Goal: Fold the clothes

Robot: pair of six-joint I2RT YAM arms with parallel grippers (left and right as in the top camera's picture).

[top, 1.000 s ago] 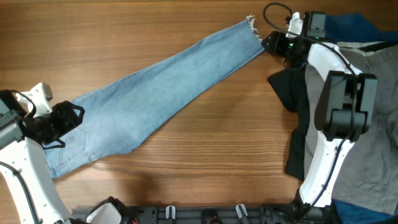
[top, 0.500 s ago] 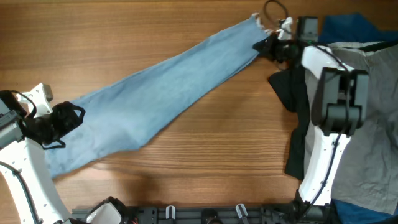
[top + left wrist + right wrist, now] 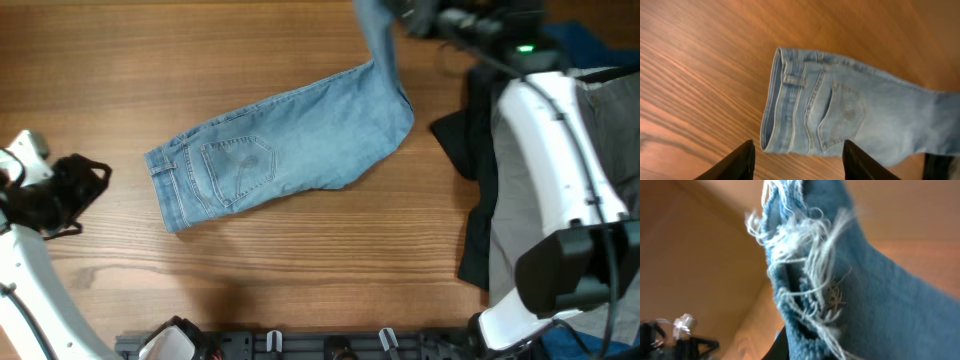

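The jeans [image 3: 290, 135] lie on the table [image 3: 300, 270], long axis slanting from the waistband [image 3: 772, 100] at lower left to upper right, where the leg turns upward. The right pincer [image 3: 405, 18] is clamped on the frayed hem [image 3: 805, 245]. The left pincer [image 3: 797, 148] is partly open, empty, near the waistband.

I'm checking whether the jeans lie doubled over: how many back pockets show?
1. The back pocket sits on top of the jeans, beside the waistband at their left end. A second may be hidden on the underside.
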